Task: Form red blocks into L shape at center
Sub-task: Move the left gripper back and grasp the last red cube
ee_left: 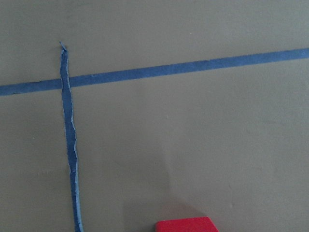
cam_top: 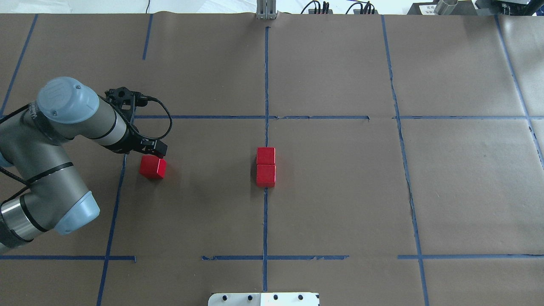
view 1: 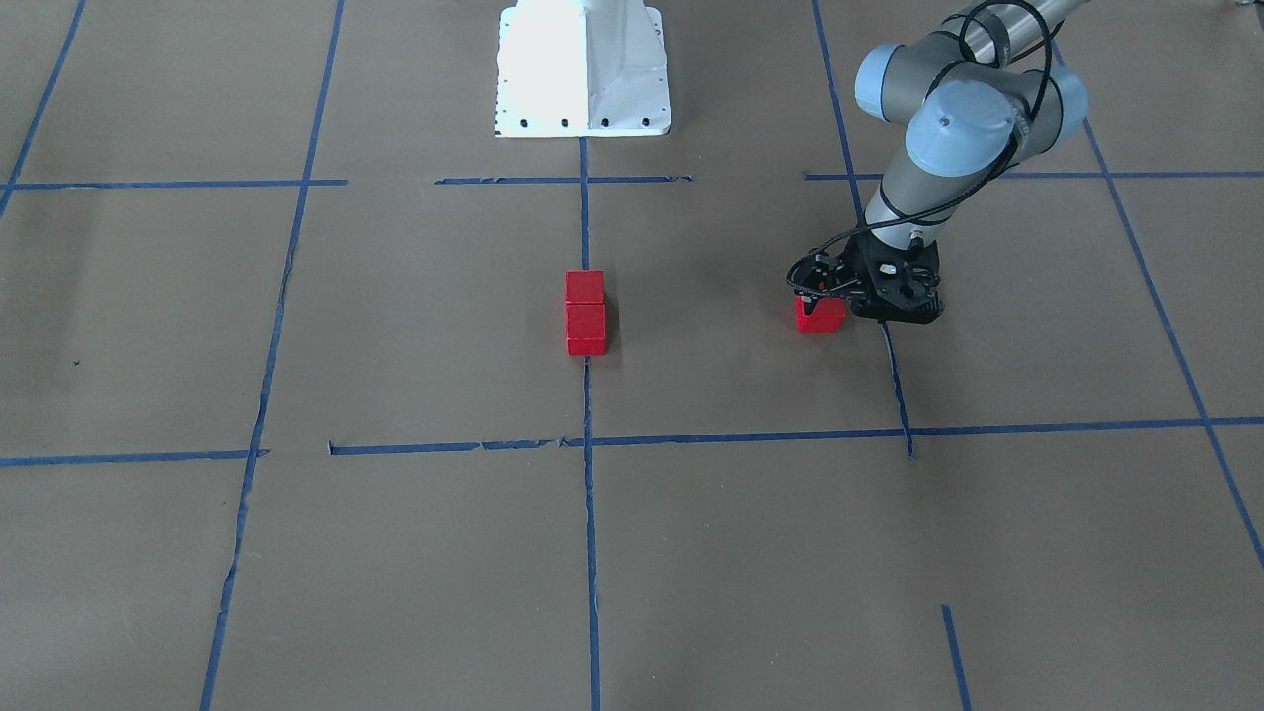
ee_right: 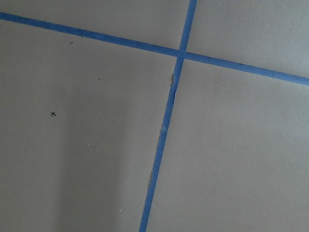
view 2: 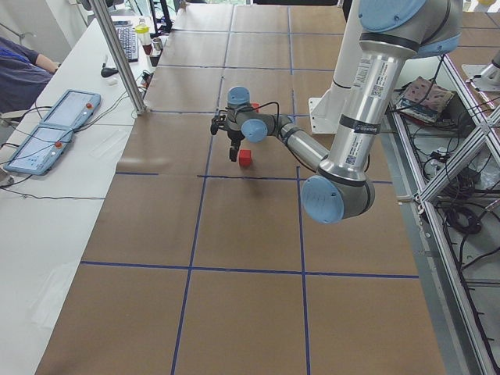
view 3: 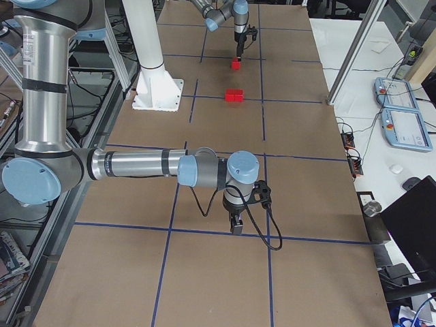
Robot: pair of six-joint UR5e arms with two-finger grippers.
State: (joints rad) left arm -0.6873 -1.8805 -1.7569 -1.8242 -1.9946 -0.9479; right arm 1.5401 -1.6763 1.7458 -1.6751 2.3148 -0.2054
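Note:
Two red blocks (cam_top: 265,166) lie touching in a short row on the blue tape line at the center (cam_top: 331,187); they also show in the front view (view 1: 585,312). The third red block (cam_top: 153,166) lies apart near the center square's left edge, slightly turned. My left gripper (cam_top: 155,148) stands just beyond that block, low over the paper, and its fingers are open and empty. In the front view the gripper (view 1: 887,308) is beside this block (view 1: 822,314). The left wrist view shows only the block's top (ee_left: 186,224) at the bottom edge. My right gripper (view 3: 235,228) shows only in the right side view; I cannot tell its state.
The white robot base (view 1: 583,69) stands at the table's edge behind the center. Brown paper with blue tape lines (cam_top: 265,221) covers the table. The right arm (view 3: 136,165) stretches low over the paper, far from the blocks.

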